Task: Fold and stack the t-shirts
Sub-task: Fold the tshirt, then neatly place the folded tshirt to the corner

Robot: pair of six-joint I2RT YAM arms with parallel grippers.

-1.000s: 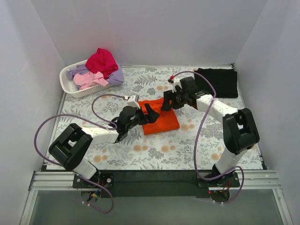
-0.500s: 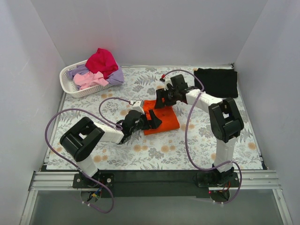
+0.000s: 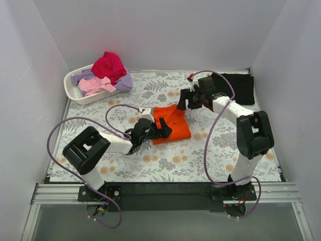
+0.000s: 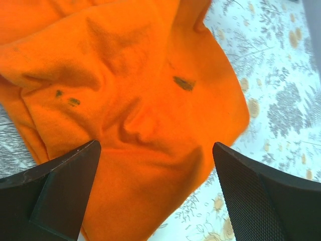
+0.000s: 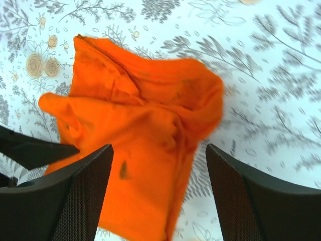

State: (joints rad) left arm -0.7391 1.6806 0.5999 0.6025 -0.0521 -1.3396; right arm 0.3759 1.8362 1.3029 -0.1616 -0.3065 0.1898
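**Overhead and wrist views, fold in progress.** The orange t-shirt (image 3: 172, 123) lies near the middle of the floral surface (image 3: 200, 158) as a rough, partly folded rectangle. Its layers are rumpled, and one edge is bunched in the right wrist view.

The left gripper (image 3: 161, 128) hangs low over the shirt's near-left edge. Its jaws are spread wide, with cloth below them and nothing pinched. The right gripper (image 3: 183, 100) hovers just beyond the far-right corner, and its jaws are likewise apart and empty.

The black t-shirt (image 3: 239, 88) lies flat at the far right of the surface, well apart from the orange one. The magenta t-shirt (image 3: 109, 64), pink t-shirt (image 3: 95, 84) and lavender t-shirt (image 3: 125, 80) are heaped in the basket (image 3: 83, 98) at far left.

**Handling, as judged.** The orange cloth looks soft, light and limp, so it will probably sag and drape once lifted rather than keep its shape. Its matte weave should grip the jaws well, and it is not fragile.

The sensible hold is at two corners of one edge, one per gripper, pinching every layer there so the existing fold does not fall open. A hold in the middle of the panel would likely only raise a peak and wrinkle the stack.
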